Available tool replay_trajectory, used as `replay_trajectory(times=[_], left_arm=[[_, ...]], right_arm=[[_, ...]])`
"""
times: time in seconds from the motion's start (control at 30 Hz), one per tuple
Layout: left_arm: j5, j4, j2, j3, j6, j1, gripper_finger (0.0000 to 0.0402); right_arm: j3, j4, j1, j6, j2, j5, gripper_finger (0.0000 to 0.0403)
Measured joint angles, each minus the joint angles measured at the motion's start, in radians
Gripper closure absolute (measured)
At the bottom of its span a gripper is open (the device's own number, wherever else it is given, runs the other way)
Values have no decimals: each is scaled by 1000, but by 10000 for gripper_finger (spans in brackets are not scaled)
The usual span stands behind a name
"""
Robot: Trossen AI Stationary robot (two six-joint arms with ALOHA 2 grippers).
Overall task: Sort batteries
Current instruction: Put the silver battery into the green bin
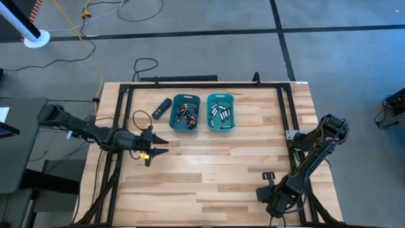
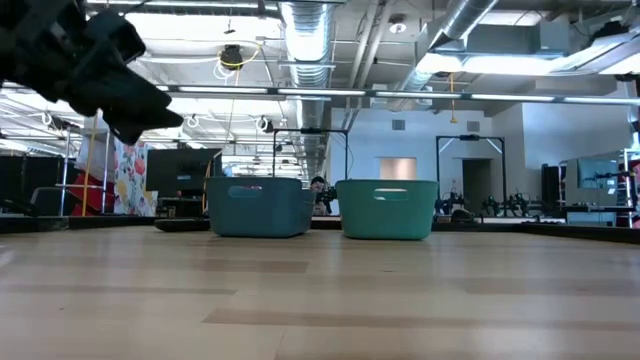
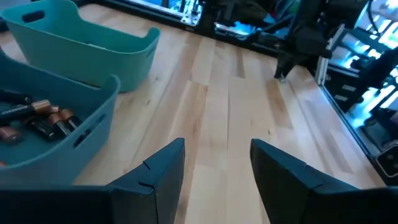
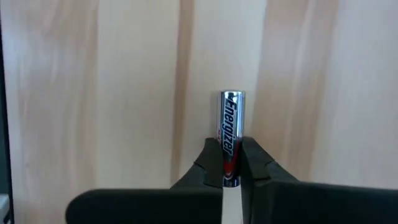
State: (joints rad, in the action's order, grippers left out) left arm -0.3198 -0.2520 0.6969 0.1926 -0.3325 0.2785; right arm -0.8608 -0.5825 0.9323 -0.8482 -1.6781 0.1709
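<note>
Two teal bins stand side by side at the table's far middle. The left bin (image 1: 185, 114) (image 3: 74, 134) holds dark batteries with copper ends (image 3: 46, 118). The right bin (image 1: 221, 112) (image 3: 87, 40) holds silvery batteries (image 1: 219, 111). My left gripper (image 1: 155, 144) (image 3: 217, 152) hovers open and empty above the table, just left and near of the left bin; it shows dark at the low view's top left (image 2: 100, 60). My right gripper (image 1: 269, 192) (image 4: 230, 158) is at the table's near right, shut on one silvery battery (image 4: 231, 121). My right gripper pinches the silvery battery between its two fingertips (image 4: 210, 163) at the battery's red-marked end (image 4: 230, 168). The battery lies along the fingers, and its silver end (image 4: 231, 99) sticks out past them over the wood. Whether it touches the table I cannot tell.
A flat black remote with a blue button (image 1: 162, 108) lies left of the bins. A black frame (image 1: 120, 120) runs around the table's left, far and right edges, with cables (image 1: 142, 117) at the left. Bare wood (image 1: 215, 171) spreads between the bins and the near edge.
</note>
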Motion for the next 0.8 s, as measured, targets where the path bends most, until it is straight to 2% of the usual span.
replay_trajectory(times=[0.2,0.37,0.63,0.8], left_arm=[[142,-135,-113,-105,100,-134,224],[178,-153,-227,-178,130,-173,224],[179,94,-437,-180,130,-172,224],[176,204,-570,-181,163,-172,224]], right_arm=[[5,-7,-87,1,48,29,387],[3,-13,-186,9,95,42,387],[-6,-29,-377,106,241,23,387],[-74,-105,-528,207,334,28,387]])
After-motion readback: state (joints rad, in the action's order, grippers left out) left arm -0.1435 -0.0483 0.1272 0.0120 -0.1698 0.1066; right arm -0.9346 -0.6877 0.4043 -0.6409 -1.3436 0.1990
